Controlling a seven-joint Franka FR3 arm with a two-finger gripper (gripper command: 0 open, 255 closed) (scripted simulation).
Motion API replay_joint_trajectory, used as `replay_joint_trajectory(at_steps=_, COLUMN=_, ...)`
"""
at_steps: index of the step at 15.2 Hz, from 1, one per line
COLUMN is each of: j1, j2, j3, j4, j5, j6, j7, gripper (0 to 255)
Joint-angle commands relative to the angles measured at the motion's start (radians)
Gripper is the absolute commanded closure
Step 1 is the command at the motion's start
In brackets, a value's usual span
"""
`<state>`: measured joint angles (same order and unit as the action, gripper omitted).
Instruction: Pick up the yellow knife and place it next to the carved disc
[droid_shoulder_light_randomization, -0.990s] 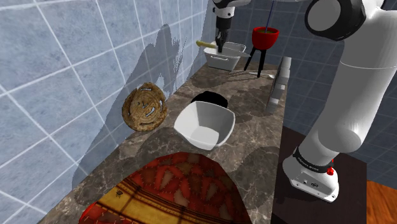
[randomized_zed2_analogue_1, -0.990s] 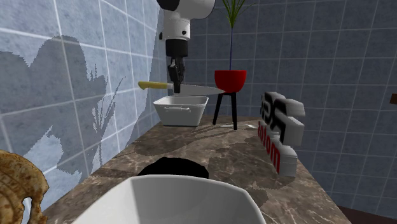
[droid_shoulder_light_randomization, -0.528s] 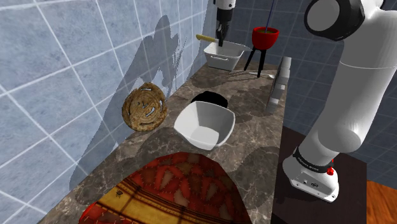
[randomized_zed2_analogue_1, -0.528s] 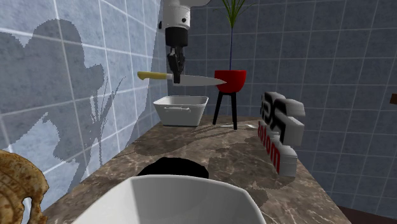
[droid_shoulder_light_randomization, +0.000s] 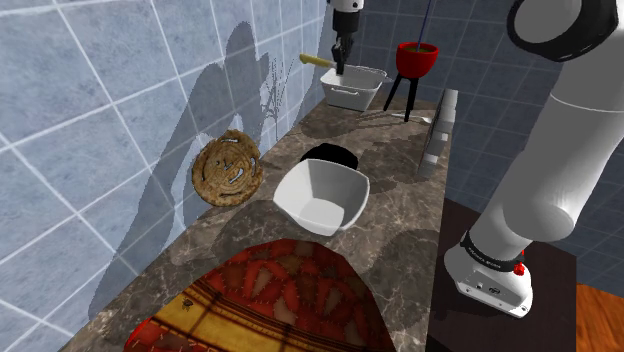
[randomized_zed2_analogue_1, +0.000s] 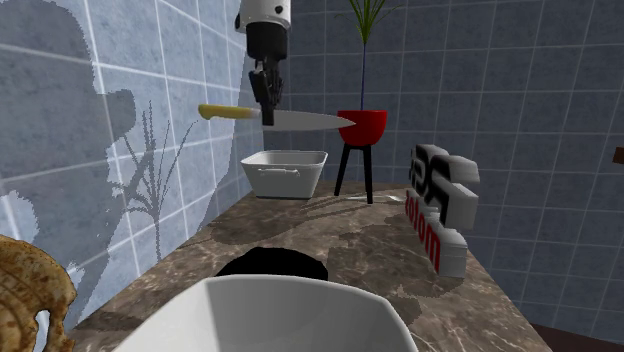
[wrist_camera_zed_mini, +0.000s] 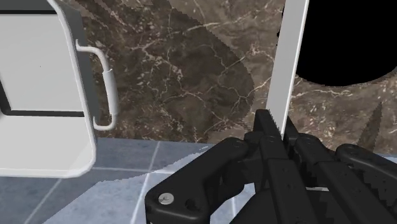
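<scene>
Your fingers (randomized_zed2_analogue_1: 267, 100) grip the yellow-handled knife (randomized_zed2_analogue_1: 305, 120) where handle meets blade. It has risen well clear of the white tray (randomized_zed2_analogue_1: 285, 172) beneath them, so the pick-up looks done. The carved disc (droid_shoulder_light_randomization: 228, 168) waits far along the desk (randomized_zed2_analogue_1: 370, 250); carry it there next.

The knife (randomized_zed2_analogue_1: 310, 120) has risen higher above the tray (randomized_zed2_analogue_1: 285, 176).
</scene>
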<state>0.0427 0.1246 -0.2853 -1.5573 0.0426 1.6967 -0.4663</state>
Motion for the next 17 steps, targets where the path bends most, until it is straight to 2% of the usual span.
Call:
replay_joint_trajectory(at_steps=1, j1=0.028, j2=-0.031, j3=0.019, j4=-0.035, j5=-0.012, j6=0.005, j7=0.048, gripper=255)
replay_joint_trajectory(at_steps=9, j1=0.130, j2=-0.133, j3=0.109, j4=-0.157, j5=-0.042, j6=0.030, j7=0.243, gripper=255)
replay_joint_trajectory(at_steps=17, j1=0.222, j2=-0.168, j3=0.208, j4=-0.198, j5=-0.048, j6=0.036, j7=0.435, gripper=255)
